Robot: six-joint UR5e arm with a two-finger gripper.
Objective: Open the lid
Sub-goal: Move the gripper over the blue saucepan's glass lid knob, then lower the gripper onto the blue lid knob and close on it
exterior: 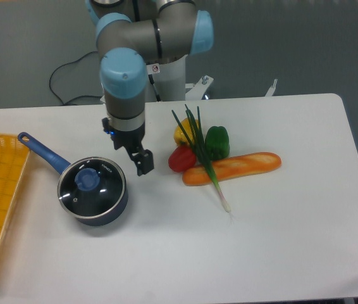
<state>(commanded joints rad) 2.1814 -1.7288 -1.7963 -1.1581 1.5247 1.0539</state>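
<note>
Lid point(92, 185) sitting closed on blue saucepan point(106, 206), left side of worktop point(280, 240). Claw point(144, 166) hovering just right of pan, holding nothing, jaw gap unclear. Grasping knob, lifting all remaining.

I am seeing even, bright overhead light on the white table point(280, 240), which is reading slightly washed out. Shadows are lying soft and short under the saucepan point(97, 206) and the gripper point(143, 163). Small highlights are glinting on the lid point(90, 185). Focus is holding mostly sharp; fine detail is looking a little soft.
</note>
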